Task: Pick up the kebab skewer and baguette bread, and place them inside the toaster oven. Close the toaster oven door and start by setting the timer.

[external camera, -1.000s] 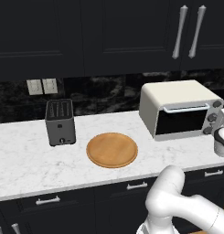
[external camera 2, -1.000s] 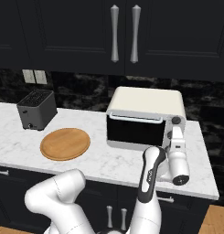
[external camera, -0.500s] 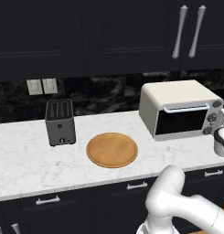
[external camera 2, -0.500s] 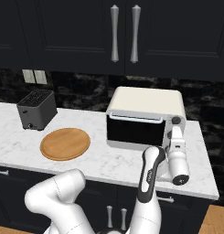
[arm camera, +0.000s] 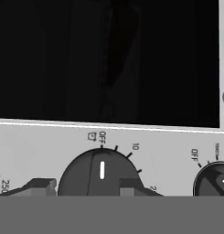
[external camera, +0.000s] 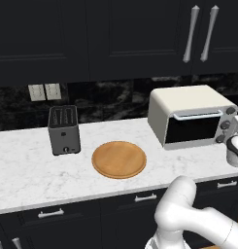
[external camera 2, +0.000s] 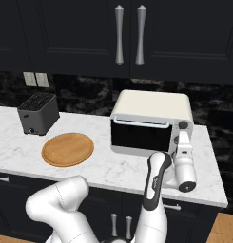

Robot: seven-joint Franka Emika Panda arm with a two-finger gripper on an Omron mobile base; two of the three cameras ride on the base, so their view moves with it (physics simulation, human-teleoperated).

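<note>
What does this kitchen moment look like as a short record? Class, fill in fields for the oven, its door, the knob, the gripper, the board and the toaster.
oven: cream box at the counter's right end
door: shut, dark glass, silver handle on top
knob: dark dial, white mark at OFF
gripper: at the dial, one fingertip each side; contact unclear
board: round, wooden, bare, left of oven
toaster: black, two slots, left of board
</note>
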